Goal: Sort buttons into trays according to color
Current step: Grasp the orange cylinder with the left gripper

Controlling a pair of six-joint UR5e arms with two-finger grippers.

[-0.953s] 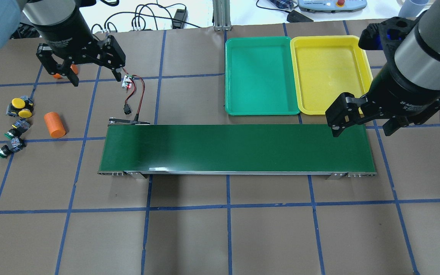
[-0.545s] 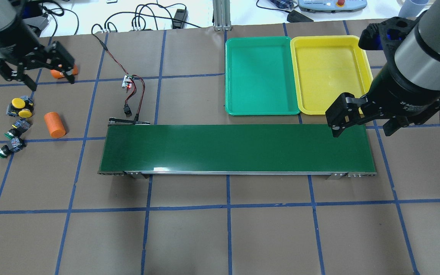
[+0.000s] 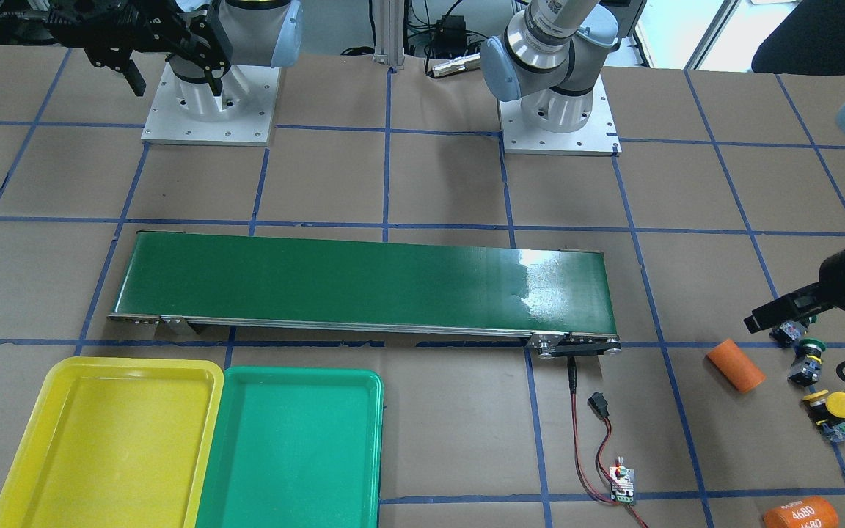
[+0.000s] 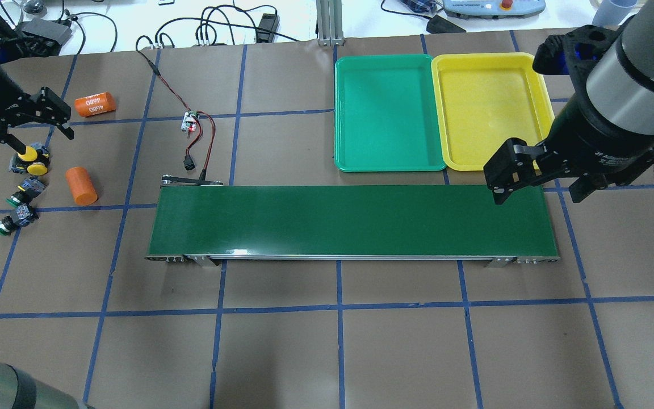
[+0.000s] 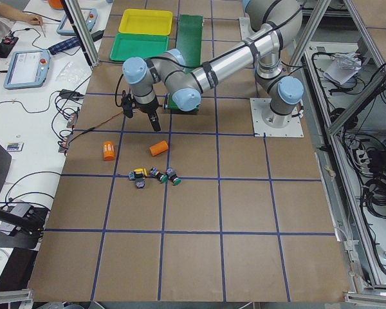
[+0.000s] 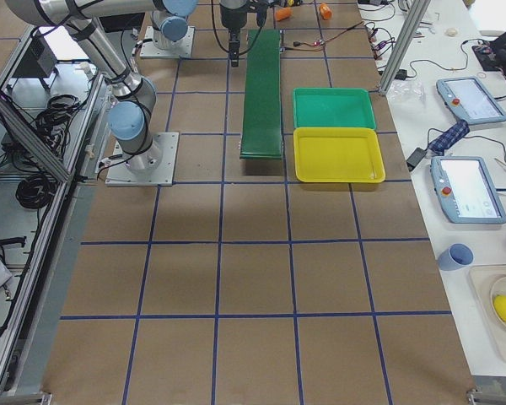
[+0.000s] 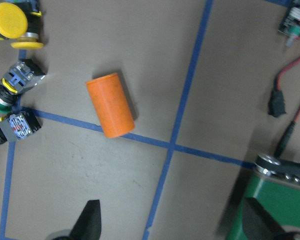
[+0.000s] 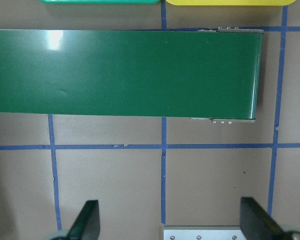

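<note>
Overhead exterior view shows the desk carrying the conveyor belt, then the green tray and yellow tray touching side by side. Over the belt's end the right hand hangs wide open, empty. The left hand, equally spread and empty, hangs near an orange cylinder, with the green buttons just beside.
</note>
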